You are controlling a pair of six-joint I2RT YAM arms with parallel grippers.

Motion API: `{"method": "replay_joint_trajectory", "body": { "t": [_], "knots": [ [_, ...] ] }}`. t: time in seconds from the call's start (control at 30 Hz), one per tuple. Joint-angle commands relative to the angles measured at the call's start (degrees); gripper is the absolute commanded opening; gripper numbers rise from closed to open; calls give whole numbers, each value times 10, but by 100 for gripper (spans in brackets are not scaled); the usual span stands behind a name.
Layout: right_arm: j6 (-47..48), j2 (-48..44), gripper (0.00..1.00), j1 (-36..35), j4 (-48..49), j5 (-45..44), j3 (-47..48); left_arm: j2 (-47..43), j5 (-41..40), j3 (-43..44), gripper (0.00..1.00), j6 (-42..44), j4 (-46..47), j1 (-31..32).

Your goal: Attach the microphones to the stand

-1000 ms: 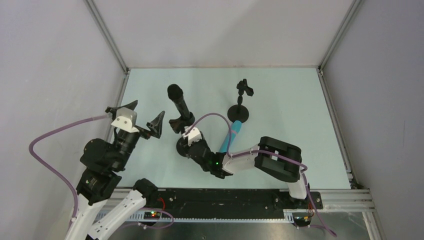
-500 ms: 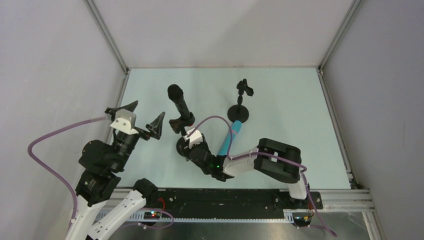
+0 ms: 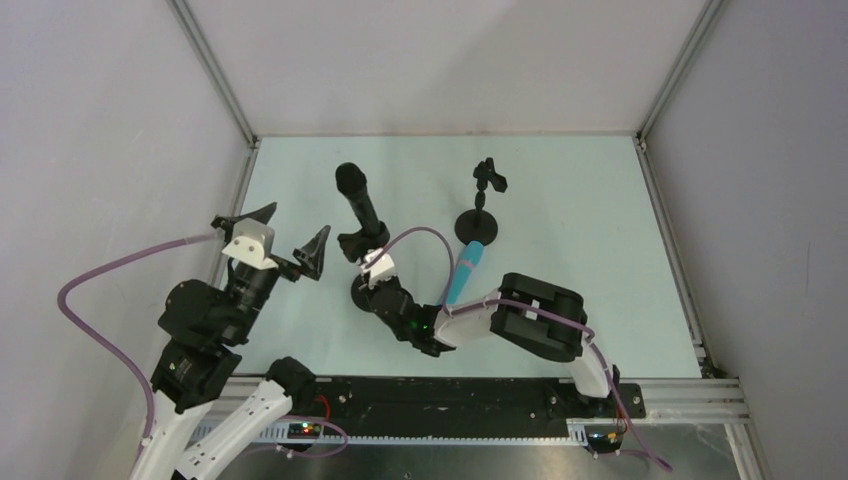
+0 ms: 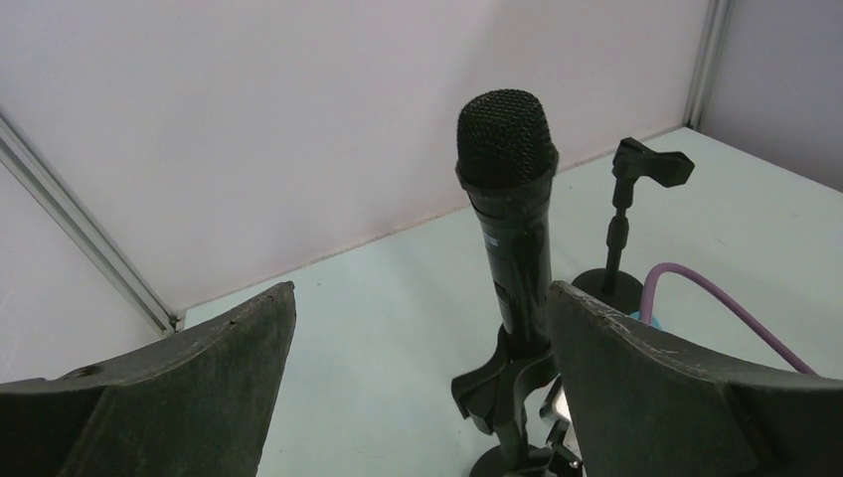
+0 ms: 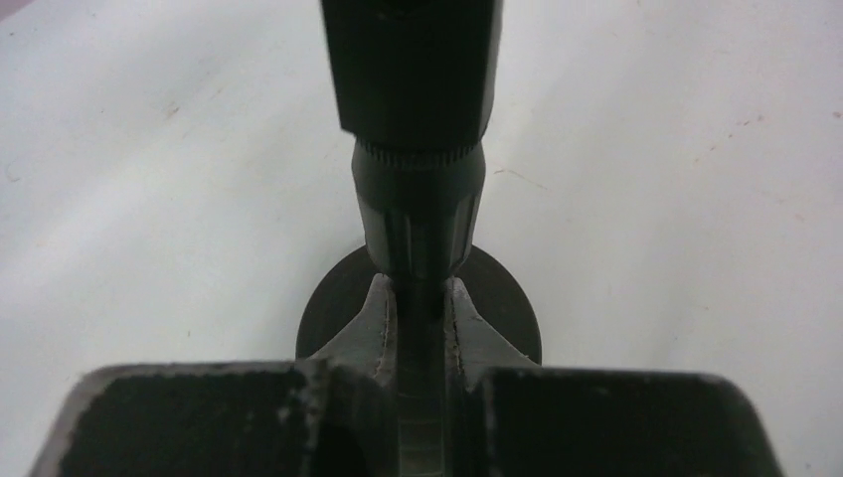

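Note:
The black microphone [image 3: 358,205] stands tilted in the clip of the left stand [image 3: 354,246], and shows upright in the left wrist view [image 4: 512,229]. My right gripper [image 3: 370,278] is shut on this stand's thin pole [image 5: 419,214], just above its round base [image 5: 502,308], with both fingertips [image 5: 381,308] pressed against it. The turquoise microphone [image 3: 465,270] lies flat on the table beside my right forearm. A second stand [image 3: 480,210] with a bare clip [image 4: 651,167] stands behind it. My left gripper [image 3: 290,228] hangs open to the left of the black microphone, holding nothing [image 4: 422,298].
A purple cable [image 3: 430,240] loops over the right wrist near the turquoise microphone. Grey walls with metal frame posts [image 3: 215,75] enclose the pale table [image 3: 580,230] on three sides.
My right gripper has slid a little left and closed on the pole of the left stand. The left arm has stayed put and open.

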State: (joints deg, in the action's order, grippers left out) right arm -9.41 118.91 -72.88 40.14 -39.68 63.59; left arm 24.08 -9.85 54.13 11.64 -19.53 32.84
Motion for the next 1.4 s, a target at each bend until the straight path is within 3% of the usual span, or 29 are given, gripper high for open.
{"method": "replay_joint_trajectory", "body": {
  "t": [0.0, 0.17, 0.4, 0.63, 0.7, 0.8, 0.87, 1.37],
  "knots": [
    [14, 29, 1, 14, 23, -31, 34, -6, 5, 5, 100, 16, 5, -4],
    [30, 55, 0, 39, 32, -27, 61, -5, 6, 6, 100, 18, 5, -4],
    [120, 122, 0, 80, 38, -20, 151, 1, 6, 5, 100, 22, 6, -4],
    [98, 131, 0, 91, -38, -7, 194, 5, 10, 1, 100, 19, 6, -4],
    [85, 133, 10, 91, -65, -3, 205, 4, 12, 2, 100, 18, 7, -4],
    [71, 130, 37, 86, -74, -4, 199, 2, 13, 5, 100, 18, 6, -4],
    [66, 129, 47, 83, -77, -6, 197, 0, 13, 6, 100, 19, 6, -4],
    [47, 58, 64, 74, -80, -13, 145, 0, 17, 18, 100, 16, 6, -4]
  ]
}}
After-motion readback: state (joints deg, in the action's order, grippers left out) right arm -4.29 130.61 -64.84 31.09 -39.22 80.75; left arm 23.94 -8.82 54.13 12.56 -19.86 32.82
